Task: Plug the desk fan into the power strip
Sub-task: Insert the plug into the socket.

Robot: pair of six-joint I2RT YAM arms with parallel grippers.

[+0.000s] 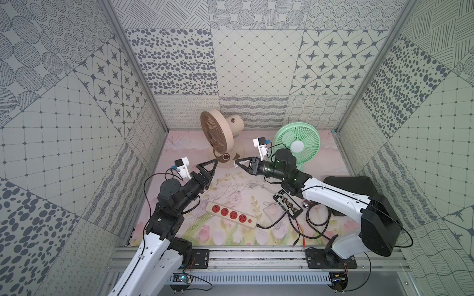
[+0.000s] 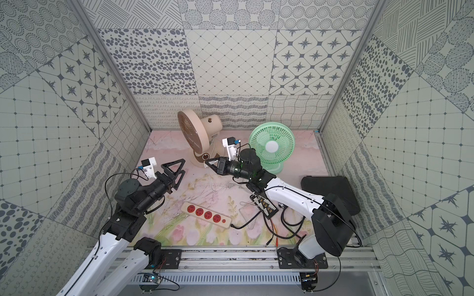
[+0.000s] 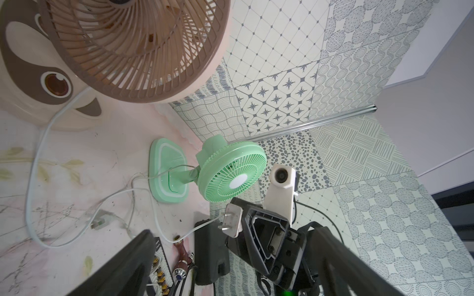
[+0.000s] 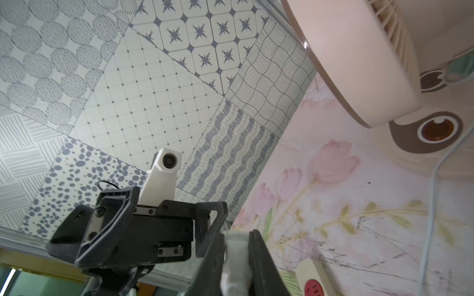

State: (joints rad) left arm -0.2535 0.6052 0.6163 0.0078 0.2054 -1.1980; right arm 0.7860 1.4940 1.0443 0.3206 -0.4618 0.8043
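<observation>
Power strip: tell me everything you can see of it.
The power strip is a long cream bar, plastic by the look, with four round red sockets in a row and a small red button at the end where its black cord leaves. It lies flat and slanted on the floral mat, toward the near edge. All four sockets are empty; nothing else touches it.

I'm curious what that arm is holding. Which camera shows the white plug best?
The left wrist view: the white plug faces that camera, both metal prongs showing. The right wrist view shows only its blurred edge, pinched in the right gripper. In both top views it is a small white speck.
</observation>
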